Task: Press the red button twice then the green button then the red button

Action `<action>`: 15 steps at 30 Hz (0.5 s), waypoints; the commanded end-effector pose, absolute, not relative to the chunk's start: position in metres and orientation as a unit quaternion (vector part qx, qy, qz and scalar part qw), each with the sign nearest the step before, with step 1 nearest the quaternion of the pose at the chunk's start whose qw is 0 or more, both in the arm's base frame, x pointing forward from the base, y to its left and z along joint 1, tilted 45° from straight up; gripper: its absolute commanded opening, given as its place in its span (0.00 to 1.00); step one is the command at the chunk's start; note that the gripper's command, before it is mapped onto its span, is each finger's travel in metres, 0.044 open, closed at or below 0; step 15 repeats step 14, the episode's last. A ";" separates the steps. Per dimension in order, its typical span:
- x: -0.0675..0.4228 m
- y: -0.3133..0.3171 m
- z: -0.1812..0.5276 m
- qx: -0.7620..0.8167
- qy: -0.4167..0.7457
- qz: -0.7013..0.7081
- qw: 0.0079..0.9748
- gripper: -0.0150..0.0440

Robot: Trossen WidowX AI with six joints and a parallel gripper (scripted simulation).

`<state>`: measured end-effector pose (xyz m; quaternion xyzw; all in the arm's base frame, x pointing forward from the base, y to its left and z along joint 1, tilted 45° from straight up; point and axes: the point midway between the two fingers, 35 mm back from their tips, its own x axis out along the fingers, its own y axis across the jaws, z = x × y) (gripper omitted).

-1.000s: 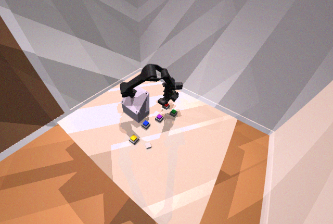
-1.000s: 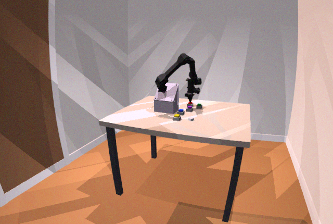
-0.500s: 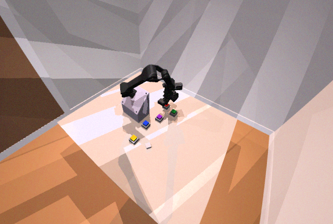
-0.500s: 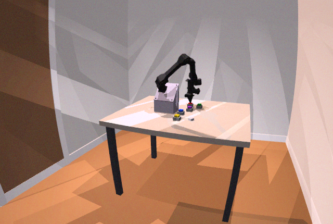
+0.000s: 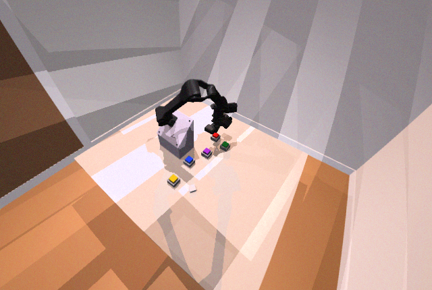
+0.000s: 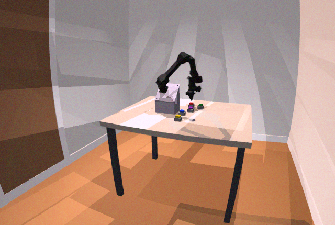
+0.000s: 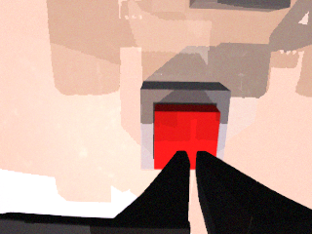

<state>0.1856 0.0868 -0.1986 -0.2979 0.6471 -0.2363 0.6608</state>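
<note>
The red button (image 5: 215, 135) (image 6: 191, 103) (image 7: 186, 135) sits on a grey base on the table. My gripper (image 5: 209, 129) (image 6: 191, 99) (image 7: 190, 160) is shut and empty, pointing straight down, with its tips a little above the red button's near edge.
A purple button (image 5: 206, 151) (image 6: 190, 108), a blue button (image 5: 189, 160) (image 6: 181, 111) and a yellow button (image 5: 173, 179) (image 6: 178, 116) stand in a row toward the front. A small white block (image 5: 192, 189) (image 6: 192, 119) lies near the yellow button. The arm's grey pedestal (image 5: 177, 137) (image 6: 167, 99) stands at the left.
</note>
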 end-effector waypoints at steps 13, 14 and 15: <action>0.230 0.150 -0.159 -0.292 0.648 -0.237 0.662 0.87; 0.230 0.150 -0.159 -0.292 0.648 -0.237 0.662 0.87; 0.230 0.150 -0.159 -0.292 0.648 -0.237 0.662 0.87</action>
